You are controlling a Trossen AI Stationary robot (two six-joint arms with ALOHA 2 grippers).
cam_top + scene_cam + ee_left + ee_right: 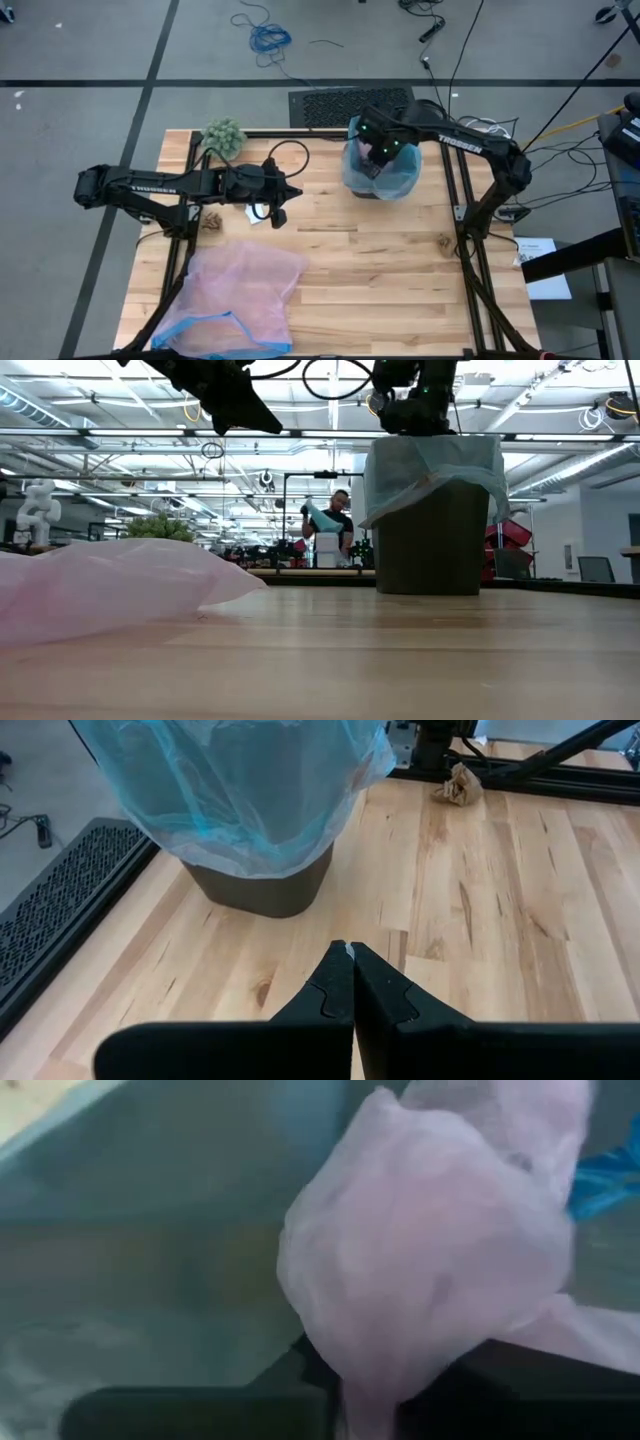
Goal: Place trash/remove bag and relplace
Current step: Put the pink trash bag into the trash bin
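Note:
The brown square bin (pixel 380 172) (pixel 430 525) stands at the table's far side, lined with the light-blue bag (pixel 240 790), whose rim is folded over its walls. My right gripper (pixel 385 150) (pixel 370 1380) is in the bin's mouth, pointing down, shut on the pink wad (pixel 430 1250). My left gripper (pixel 280 208) (pixel 350 960) is shut and empty, above the table to the left of the bin. One brown scrap (pixel 212 218) lies by the left arm. Another brown scrap (pixel 445 243) (pixel 458 785) lies near the right edge. My right gripper pinches the pink wad by its lower end (pixel 365 1370) between the two fingers, coming from above and pointing down into the bin. The wad bulges out past the fingertips, down within the blue liner inside the bin.
A translucent pink bag with a blue rim (pixel 235 290) (pixel 110 590) lies spread on the near left of the table. A fuzzy green ball (pixel 223 135) sits at the far left corner. Bare wood lies in the middle and near right. A person stands far behind the table.

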